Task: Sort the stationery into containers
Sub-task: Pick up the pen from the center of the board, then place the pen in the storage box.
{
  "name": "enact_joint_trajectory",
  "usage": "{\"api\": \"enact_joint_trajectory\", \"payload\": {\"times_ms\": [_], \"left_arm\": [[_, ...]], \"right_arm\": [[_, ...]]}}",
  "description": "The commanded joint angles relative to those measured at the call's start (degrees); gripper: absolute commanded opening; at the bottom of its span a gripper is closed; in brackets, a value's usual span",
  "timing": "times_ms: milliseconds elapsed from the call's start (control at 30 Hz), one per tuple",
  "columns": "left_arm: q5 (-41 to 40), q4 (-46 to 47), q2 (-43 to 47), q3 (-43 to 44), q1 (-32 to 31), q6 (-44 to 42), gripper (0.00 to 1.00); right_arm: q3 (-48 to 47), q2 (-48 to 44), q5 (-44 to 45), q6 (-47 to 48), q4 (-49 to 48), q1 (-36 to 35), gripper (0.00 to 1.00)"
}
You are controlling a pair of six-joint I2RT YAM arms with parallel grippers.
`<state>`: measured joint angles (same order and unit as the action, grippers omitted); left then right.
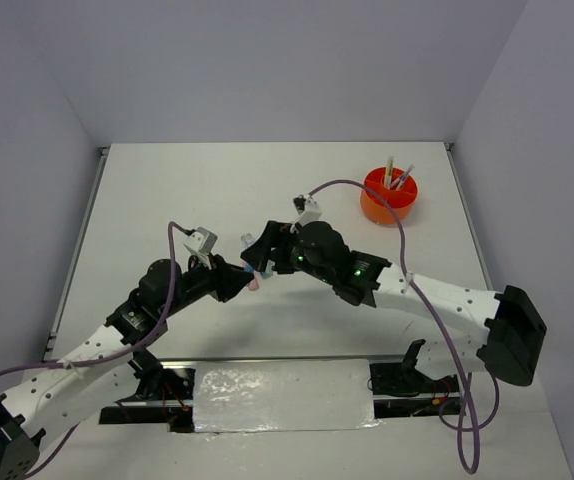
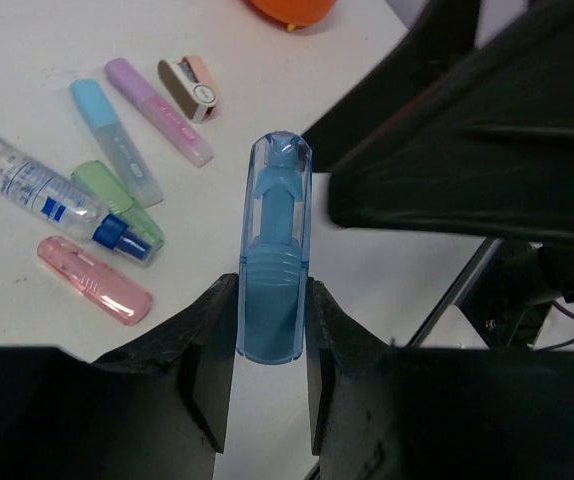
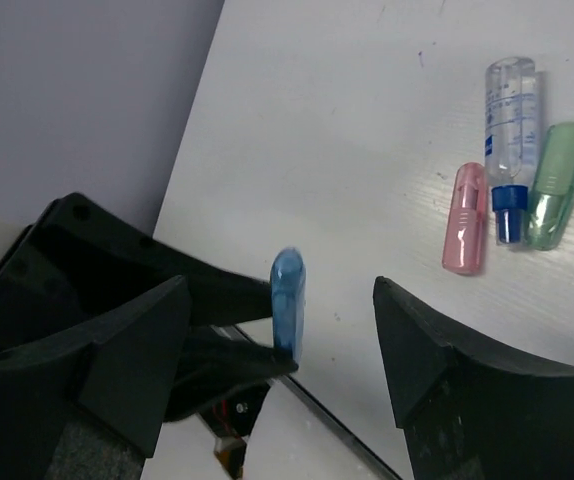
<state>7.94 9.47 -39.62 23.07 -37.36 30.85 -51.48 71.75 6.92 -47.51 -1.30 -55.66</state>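
Two arms lean in from the near edge of your white surface point(image 1: 217, 180) and meet around its middle. Toward the far right corner you have the round orange pot point(image 1: 388, 196), with a few thin pens point(image 1: 390, 168) standing tilted inside.

Your right end effector point(image 3: 279, 295) has its jaws spread wide. They flank the free end of a translucent blue marker point(image 2: 275, 240) without touching it. Your left end effector point(image 2: 272, 320) is clamped on that marker's lower half, holding it off the surface.

Below it, loose stationery lies in a cluster:
- a clear bottle point(image 2: 27, 180) with a dark blue cap, its label printed in blue too small for you to read
- a light blue marker point(image 2: 115, 142)
- a purple-and-pink marker point(image 2: 157, 110)
- a green capped piece point(image 2: 117, 200) just beside the bottle
- a pink translucent piece point(image 2: 94, 280)
- smallest, a pink-and-white stub point(image 2: 189, 88), the one nearest the pot
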Motion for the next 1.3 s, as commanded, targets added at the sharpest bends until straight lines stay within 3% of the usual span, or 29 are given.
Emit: {"api": "enact_joint_trajectory", "payload": {"times_ms": [0,67,100,267,333,367,400,500,533,567,667,833,1033,1267], "left_arm": [[3.57,4.59,1.47,0.75,-0.78,-2.73,0.0],[3.57,4.32,1.65,0.75,-0.78,-2.73,0.0],[2.96,4.15,1.73,0.75,-0.87,-2.73,0.0],[0.32,3.27,0.86,1.1,-0.87,-2.55,0.0],[-0.56,2.74,-0.02,1.71,-0.87,-2.38,0.09],[-0.56,2.57,-0.72,2.5,-0.87,-2.37,0.15],[-0.48,2.22,-1.07,2.85,-0.87,-2.37,0.22],[-2.22,-0.75,-1.95,4.44,-0.96,-1.41,0.69],[-3.1,-2.25,-2.04,5.05,-0.96,-0.36,0.96],[-5.03,-3.83,-2.39,6.19,-0.96,0.26,0.99],[-7.68,-12.26,-3.8,8.39,-0.96,4.12,0.99],[-8.56,-18.17,-7.05,8.57,-0.96,9.66,0.99],[-1.97,-15.45,-6.09,5.59,-1.13,10.19,0.99],[-1.88,-17.47,-4.33,5.05,-1.31,7.82,0.99]], "right_arm": [[-4.67,3.39,4.94,-0.92,-1.6,-1.38,0.79],[-4.85,4.28,5.21,-0.92,-2.12,-1.91,0.72],[-4.77,4.8,4.69,-0.75,-2.48,-2.0,0.62],[-4.5,5.77,3.98,-0.83,-3.44,-4.19,0.34],[-3.37,5.34,2.84,-1.18,-4.06,-4.19,0.17],[-2.75,4.99,2.75,-1.1,-5.1,-4.11,0.13],[-1.35,4.03,2.84,-0.84,-5.64,-4.02,0.02],[1.02,0.7,2.67,2.32,-6.69,0.09,0.0],[2.08,-0.72,2.4,3.64,-7.39,2.03,0.0],[3.31,-2.47,1.62,5.48,-9.31,4.39,0.0],[8.15,-9.5,-1.89,20.02,-14.15,17.3,0.0],[12.9,-13.57,7.22,37.56,-25.93,36.73,0.0],[6.41,-4.35,-5.94,37.13,-32.35,61.07,0.0],[-0.01,9.53,-13.76,37.93,-36.49,69.89,0.0]]}}
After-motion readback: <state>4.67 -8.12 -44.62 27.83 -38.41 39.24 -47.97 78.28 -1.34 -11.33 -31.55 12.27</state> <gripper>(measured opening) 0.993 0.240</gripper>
